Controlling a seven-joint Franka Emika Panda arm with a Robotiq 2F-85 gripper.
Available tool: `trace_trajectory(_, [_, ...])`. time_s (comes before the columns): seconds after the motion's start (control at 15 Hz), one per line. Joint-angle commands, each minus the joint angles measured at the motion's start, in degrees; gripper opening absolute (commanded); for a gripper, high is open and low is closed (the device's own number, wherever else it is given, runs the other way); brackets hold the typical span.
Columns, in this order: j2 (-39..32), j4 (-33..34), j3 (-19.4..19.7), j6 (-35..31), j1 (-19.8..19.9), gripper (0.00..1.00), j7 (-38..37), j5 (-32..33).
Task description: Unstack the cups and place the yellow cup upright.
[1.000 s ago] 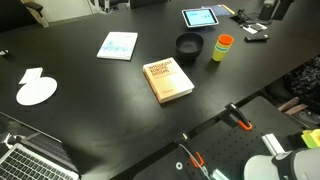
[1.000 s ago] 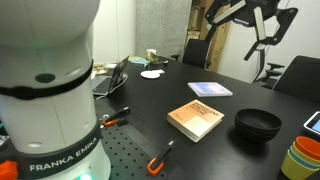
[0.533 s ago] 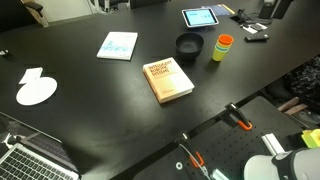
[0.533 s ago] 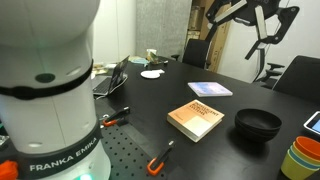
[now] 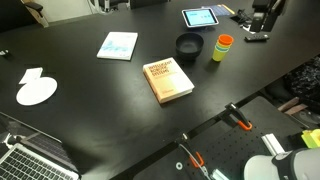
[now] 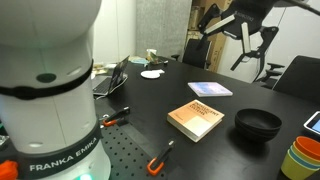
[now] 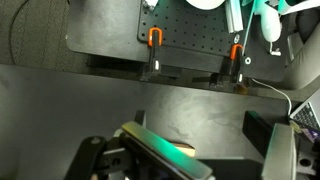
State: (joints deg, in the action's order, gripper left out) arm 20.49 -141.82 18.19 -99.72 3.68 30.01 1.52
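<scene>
The cups stand nested in one upright stack near the black bowl [image 5: 189, 46]. In an exterior view the stack [image 5: 222, 47] shows the orange cup on top with the yellow cup below it. In an exterior view at the lower right corner I see the orange cup [image 6: 309, 148], the yellow cup [image 6: 300, 158] and the light blue cup [image 6: 293, 167]. My gripper [image 6: 252, 50] hangs high above the table's far side, open and empty, far from the cups. It also shows at the top right edge [image 5: 263, 12]. The wrist view shows its spread fingers [image 7: 190, 145] and no cups.
A tan book [image 5: 168, 80] lies mid-table, also seen beside the bowl [image 6: 195, 119]. A blue-white booklet [image 5: 118, 45], a tablet [image 5: 200, 17], white paper [image 5: 36, 88] and a laptop [image 5: 30, 160] lie around. Orange clamps [image 5: 240, 121] sit on the robot's base plate.
The arm and gripper have moved only slightly. The cups, bowl and book have not moved.
</scene>
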Motion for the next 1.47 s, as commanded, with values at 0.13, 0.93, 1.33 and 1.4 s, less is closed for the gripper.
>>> trace_trajectory(0.13, [-15.75,7.19,-2.62,-5.45,-0.92,1.00,3.20,-6.70])
trace_trajectory(0.93, [-50.52,44.28,-8.21,-11.38,11.69,1.00,-4.58,-12.32])
trace_trajectory(1.33, [-61.56,56.45,-10.33,-13.93,17.05,1.00,-11.02,-15.43])
trace_trajectory(1.4, [-62.91,58.07,-10.28,-14.41,17.35,1.00,-12.65,-15.06])
